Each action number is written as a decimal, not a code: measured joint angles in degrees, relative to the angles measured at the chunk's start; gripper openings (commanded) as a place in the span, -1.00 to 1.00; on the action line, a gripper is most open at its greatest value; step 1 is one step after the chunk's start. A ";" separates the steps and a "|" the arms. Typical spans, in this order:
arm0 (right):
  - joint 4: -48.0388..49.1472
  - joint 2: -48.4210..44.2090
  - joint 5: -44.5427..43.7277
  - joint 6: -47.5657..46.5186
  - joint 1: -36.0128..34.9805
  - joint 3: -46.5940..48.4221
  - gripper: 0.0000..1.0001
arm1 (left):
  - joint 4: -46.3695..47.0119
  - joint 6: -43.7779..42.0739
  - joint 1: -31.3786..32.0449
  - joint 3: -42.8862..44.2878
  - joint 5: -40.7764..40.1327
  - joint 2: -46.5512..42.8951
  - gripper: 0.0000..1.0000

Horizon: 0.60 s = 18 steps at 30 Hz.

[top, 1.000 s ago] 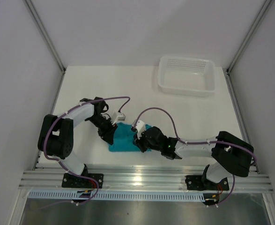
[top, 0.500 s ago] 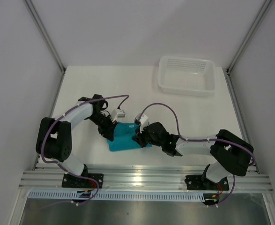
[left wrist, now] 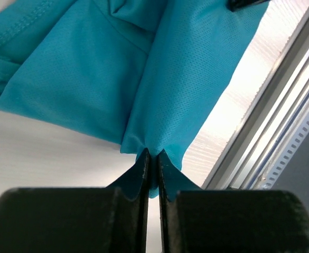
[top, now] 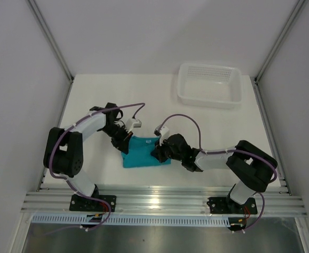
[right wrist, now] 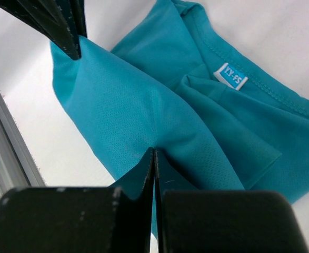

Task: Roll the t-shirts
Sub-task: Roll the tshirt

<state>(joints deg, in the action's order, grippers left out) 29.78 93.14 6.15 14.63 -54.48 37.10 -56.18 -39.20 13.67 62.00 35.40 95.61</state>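
Teal t-shirt [top: 143, 153] cloth is nipped in both grippers at once. The left gripper [left wrist: 152, 156] has its two black jaws pressed together on a raised fold at the bundle's left end. The right gripper [right wrist: 153, 153] is clamped the same way on a fold at its right end. Between them the fabric is drawn up into a ridge, with looser layers bunched beside it and the small white neck label [right wrist: 230, 76] lying face up by the stitched collar. The garment sits folded into a compact bundle on the white table [top: 212, 132], between the two arms and near the aluminium rail [top: 165, 203] at the near edge. A white plastic basket [top: 209, 100] stands well apart at the far right.
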 measured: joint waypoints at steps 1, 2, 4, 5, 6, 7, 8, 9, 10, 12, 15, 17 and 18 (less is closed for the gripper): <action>0.35 0.15 0.22 0.35 0.13 0.00 -1.00 | 0.20 0.24 0.00 0.35 -0.35 0.13 -0.77; 0.83 0.31 0.39 0.83 0.24 0.00 -1.00 | 0.42 0.39 0.00 0.63 -0.70 0.28 -0.75; 1.92 0.42 0.79 1.70 0.52 0.00 -1.00 | 0.70 0.76 0.00 1.20 -1.11 0.76 -0.75; 2.45 0.42 0.85 2.08 0.72 0.00 -1.00 | 0.96 0.87 0.00 1.38 -1.40 1.05 -0.75; 3.10 0.42 0.90 2.54 0.92 0.00 -1.00 | 1.20 0.96 0.00 1.51 -1.79 1.42 -0.75; 3.67 0.42 0.98 3.02 1.07 -0.02 -1.00 | 1.44 1.25 0.00 1.62 -2.19 1.92 -0.77; 4.37 0.42 0.94 3.48 1.29 -0.11 -1.00 | 1.57 1.31 0.00 1.66 -2.40 2.36 -0.77; 5.14 0.42 0.79 3.89 1.53 -0.31 -1.00 | 1.68 1.33 0.00 1.81 -2.73 3.02 -0.76; 5.62 0.42 0.74 4.31 1.79 -0.50 -1.00 | 1.84 1.38 0.00 1.95 -2.93 3.58 -0.76; 6.54 0.55 0.59 5.22 2.43 -0.96 -1.00 | 2.14 1.62 0.00 1.99 -3.41 4.31 -0.75; 7.87 1.60 0.33 6.40 3.23 -1.31 -1.00 | 2.36 1.75 0.00 1.99 -3.74 4.76 -0.64; 8.76 2.12 0.15 6.97 3.63 -1.90 -1.00 | 2.56 1.79 0.00 1.99 -3.76 4.79 -0.61; 9.20 2.27 0.02 7.43 3.76 -2.29 -1.00 | 2.71 1.84 0.00 1.99 -3.78 4.79 -0.61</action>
<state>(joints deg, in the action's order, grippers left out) 38.98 95.42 6.17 22.06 -50.72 34.81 -53.47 -37.36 13.67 63.99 31.62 100.40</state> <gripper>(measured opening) 0.003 0.187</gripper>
